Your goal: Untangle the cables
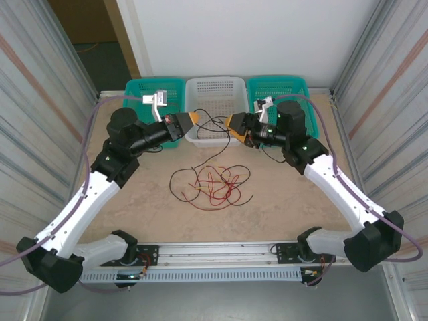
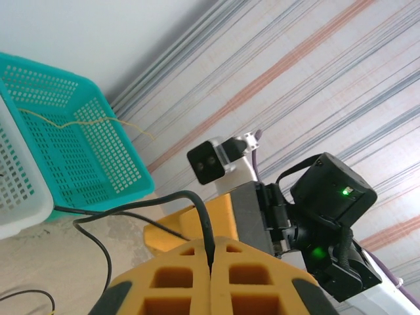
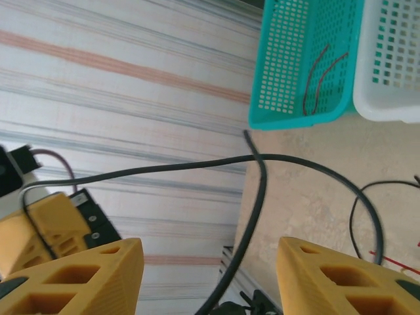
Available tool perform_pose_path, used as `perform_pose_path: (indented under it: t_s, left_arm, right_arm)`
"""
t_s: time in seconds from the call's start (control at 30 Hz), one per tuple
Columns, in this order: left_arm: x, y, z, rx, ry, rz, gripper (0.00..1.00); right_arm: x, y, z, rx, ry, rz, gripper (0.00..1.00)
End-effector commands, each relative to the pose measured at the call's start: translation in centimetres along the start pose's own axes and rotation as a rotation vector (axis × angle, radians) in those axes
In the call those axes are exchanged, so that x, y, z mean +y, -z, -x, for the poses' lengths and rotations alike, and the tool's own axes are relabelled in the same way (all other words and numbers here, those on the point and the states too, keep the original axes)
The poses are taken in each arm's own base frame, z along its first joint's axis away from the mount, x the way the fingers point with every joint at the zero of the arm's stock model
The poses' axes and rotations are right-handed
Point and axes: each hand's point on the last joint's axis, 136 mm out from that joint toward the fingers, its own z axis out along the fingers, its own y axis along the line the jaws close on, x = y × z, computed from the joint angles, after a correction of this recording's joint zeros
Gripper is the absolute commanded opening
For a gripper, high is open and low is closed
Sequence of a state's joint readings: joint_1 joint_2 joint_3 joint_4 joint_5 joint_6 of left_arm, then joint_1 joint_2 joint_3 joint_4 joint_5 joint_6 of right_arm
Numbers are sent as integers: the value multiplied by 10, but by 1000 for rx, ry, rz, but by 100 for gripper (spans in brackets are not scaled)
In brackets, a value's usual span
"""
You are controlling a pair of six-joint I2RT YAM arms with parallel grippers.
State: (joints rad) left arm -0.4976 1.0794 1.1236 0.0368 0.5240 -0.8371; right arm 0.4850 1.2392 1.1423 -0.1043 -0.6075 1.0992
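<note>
**Black cable hanging between two claws at the white basket**

The cables (image 1: 214, 184) are lying in a loose knot of thin red, black and yellow curls. The knot is sitting on the near side of the white basket (image 1: 215, 93), apart from its rim. One black cable (image 2: 207, 233), smooth and round, is sagging in slack loops over the white basket's front rim, running from one claw toward the other.

The left gripper (image 1: 195, 117) is hovering at the white basket's front left corner. Its chunky yellow fingers, foam-like and cut with square pockets, are pressing flat together and pinching the black cable in the seam between them. The right gripper (image 1: 231, 124) is hovering at the front right corner. Its matching yellow fingers are standing wide apart. The black cable is passing through the gap, with no pad closing on it.

The white basket is rectangular plastic with a fine perforated grid. A left teal basket (image 1: 154, 90) of the same lattice is touching its left side, and two red cables (image 3: 307, 92) are curving across its floor. A right teal basket (image 1: 277, 90) is touching its other side, and a kinked yellow cable (image 2: 65, 121) is lying inside it.

The table (image 1: 294, 200) is spreading out from the white basket as a matte, mottled beige surface, stone-like in look.
</note>
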Motion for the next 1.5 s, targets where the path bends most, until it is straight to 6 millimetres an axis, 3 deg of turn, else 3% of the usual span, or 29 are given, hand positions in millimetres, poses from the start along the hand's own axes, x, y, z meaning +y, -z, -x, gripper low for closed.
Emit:
perform_pose_path:
  t_s: [0.0,0.03,0.13,0.23,0.3,0.43,0.8,1.03,1.1,1.23,1.27,1.33,1.37,1.4,1.47]
  left_arm:
    - [-18,13,13,-87,-92,-36,0]
    - [-19,15,14,-96,-99,-41,0]
    - [-17,17,12,-100,-107,-33,0]
    - [-11,16,7,-90,-99,-22,0]
    - [-7,14,4,-85,-93,-18,0]
    - [-1,14,-1,-86,-101,-15,0]
    - [-18,24,-2,-154,-337,-68,0]
    - [-5,17,-12,-137,-321,-72,0]
    - [3,14,-16,-133,-305,-57,0]
    - [44,20,-16,-181,-207,122,0]
    - [63,26,-18,-205,-151,203,3]
    - [88,39,-27,-240,-69,289,40]
    - [97,44,-33,-251,-41,310,53]
    - [106,49,-41,-252,-11,332,62]
    - [116,57,-52,-245,28,361,69]
  right_arm:
    - [-2,-4,-7,35,-27,-6,59]
    - [-3,-5,-8,40,-29,-7,59]
    - [1,-5,-7,39,-18,2,42]
    - [9,-4,-5,28,-6,24,34]
    - [14,-3,-4,29,-1,41,37]
    - [19,-7,-7,60,-6,55,57]
    - [-1,-20,-24,135,-153,31,60]
    - [10,-15,-14,135,-137,59,20]
    - [16,-14,-10,129,-127,80,3]
    - [17,-6,-1,90,-81,53,0]
    - [16,-3,1,74,-38,26,0]
    - [19,5,5,49,31,-25,0]
    - [20,9,7,38,65,-53,0]
    - [19,12,8,28,93,-81,0]
    - [23,16,11,16,139,-105,0]
